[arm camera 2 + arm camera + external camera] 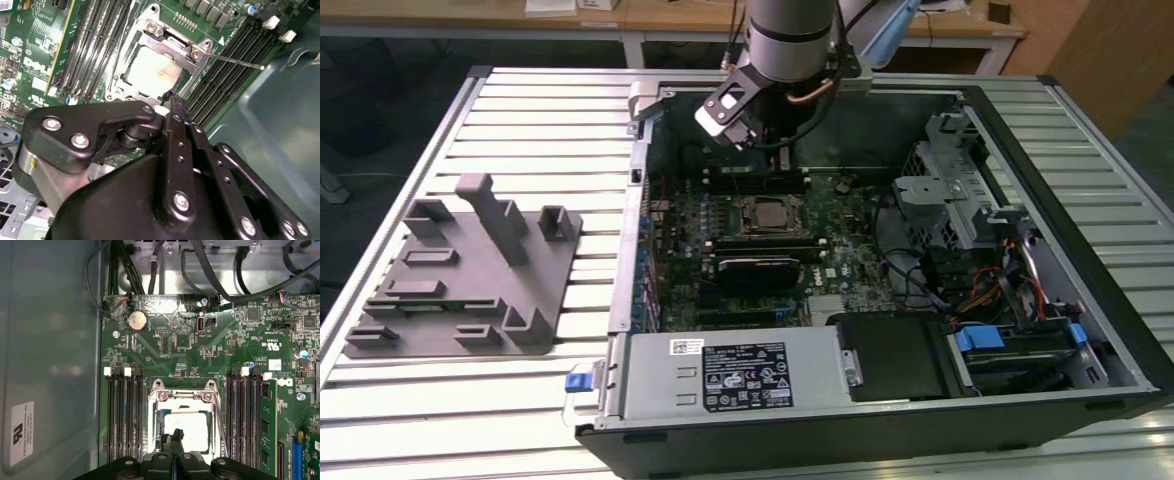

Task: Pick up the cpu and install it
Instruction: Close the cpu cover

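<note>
The cpu lies flat in the motherboard's socket, its silver top showing through the metal socket frame. In the first wrist view the cpu sits just beyond my black fingertips. My gripper hangs above the socket's edge, its two fingers pressed together with nothing between them. The socket's thin lever sticks out to one side. In the exterior view my gripper hovers over the back of the open computer case, above the socket.
Memory slots flank the socket, with one green memory stick fitted. A grey moulded tray with upright posts stands on the slatted table at the exterior view's left. Case walls, cables and a drive cage crowd the exterior view's right.
</note>
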Tool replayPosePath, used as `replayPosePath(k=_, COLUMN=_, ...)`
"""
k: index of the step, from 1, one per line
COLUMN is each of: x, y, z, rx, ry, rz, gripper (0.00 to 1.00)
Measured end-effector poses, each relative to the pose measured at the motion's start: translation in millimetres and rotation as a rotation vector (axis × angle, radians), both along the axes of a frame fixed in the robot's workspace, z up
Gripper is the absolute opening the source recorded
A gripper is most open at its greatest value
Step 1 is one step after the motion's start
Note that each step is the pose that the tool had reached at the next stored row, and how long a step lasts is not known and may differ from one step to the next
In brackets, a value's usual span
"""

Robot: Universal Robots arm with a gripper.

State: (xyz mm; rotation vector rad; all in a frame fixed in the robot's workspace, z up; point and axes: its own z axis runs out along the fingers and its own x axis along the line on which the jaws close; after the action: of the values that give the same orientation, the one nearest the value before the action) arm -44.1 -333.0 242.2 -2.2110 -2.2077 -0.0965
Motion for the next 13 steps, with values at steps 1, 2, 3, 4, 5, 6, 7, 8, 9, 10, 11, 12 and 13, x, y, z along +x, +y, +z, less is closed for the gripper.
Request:
replayPosePath(k=1, x=0.0, y=0.0, z=-0.1, rx=0.0001, ry=0.0000, rz=0.003, gripper=0.11)
replayPosePath(k=2, x=0.0, y=0.0, z=-0.2, rx=0.0000, ry=0.0000, rz=0.008, gripper=0.11)
replayPosePath(k=3, x=0.0, y=0.0, z=-0.2, rx=0.0001, ry=-0.0001, rz=0.014, gripper=0.11)
replayPosePath(k=4, x=0.1, y=0.0, z=-0.3, rx=0.0001, ry=-0.0001, rz=0.021, gripper=0.11)
replayPosePath(k=5, x=0.1, y=0.0, z=-0.3, rx=0.0001, ry=0.0000, rz=0.028, gripper=0.11)
replayPosePath(k=6, x=0.0, y=0.0, z=-0.3, rx=0.0001, ry=-0.0001, rz=0.036, gripper=0.11)
replayPosePath(k=7, x=0.1, y=0.0, z=-0.4, rx=0.0001, ry=-0.0001, rz=0.045, gripper=0.11)
replayPosePath(k=8, x=0.1, y=0.0, z=-0.4, rx=0.0001, ry=-0.0001, rz=0.054, gripper=0.11)
replayPosePath(k=9, x=0.1, y=0.0, z=-0.4, rx=0.0001, ry=-0.0001, rz=0.062, gripper=0.11)
replayPosePath(k=10, x=0.1, y=0.0, z=-0.4, rx=0.0001, ry=-0.0001, rz=0.071, gripper=0.11)
replayPosePath(k=11, x=0.1, y=0.0, z=-0.4, rx=0.0001, ry=-0.0001, rz=0.079, gripper=0.11)
replayPosePath(k=12, x=0.1, y=0.0, z=-0.5, rx=0.0001, ry=-0.0001, rz=0.086, gripper=0.11)
replayPosePath(k=13, x=0.1, y=0.0, z=-0.5, rx=0.0002, ry=-0.0001, rz=0.094, gripper=0.11)
